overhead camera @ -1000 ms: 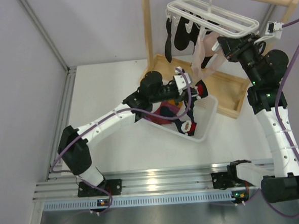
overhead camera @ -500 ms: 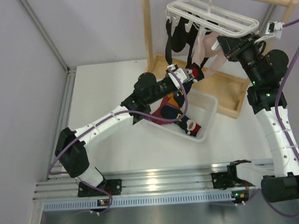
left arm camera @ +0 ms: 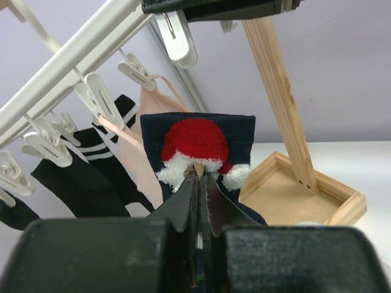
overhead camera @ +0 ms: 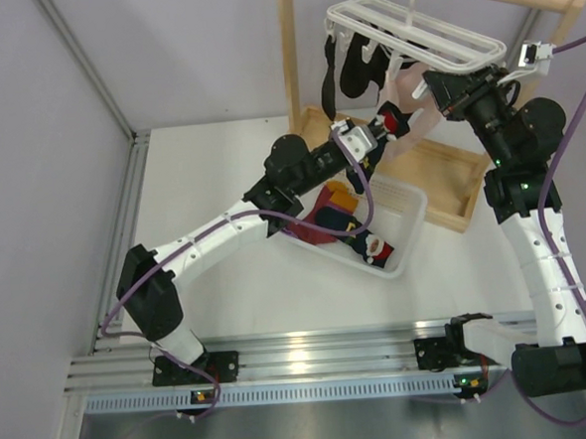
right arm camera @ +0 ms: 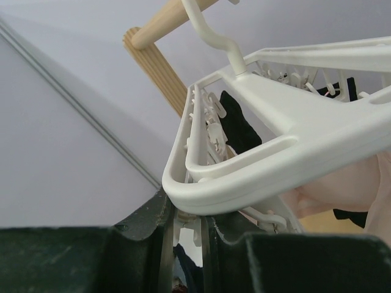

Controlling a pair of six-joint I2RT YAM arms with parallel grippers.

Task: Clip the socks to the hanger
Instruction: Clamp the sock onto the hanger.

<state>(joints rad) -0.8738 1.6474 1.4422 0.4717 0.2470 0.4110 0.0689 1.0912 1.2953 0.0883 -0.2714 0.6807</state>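
Now left gripper clenched on navy Santa sock, lifted toward hanger; right gripper pinches a peg, likely opening it.

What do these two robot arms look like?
The left arm and right arm are white tubes linked by chunky black joints, each trailed by a purple cable. Small green lights glow on the right one. The left gripper and right gripper are black, with two flat fingers.
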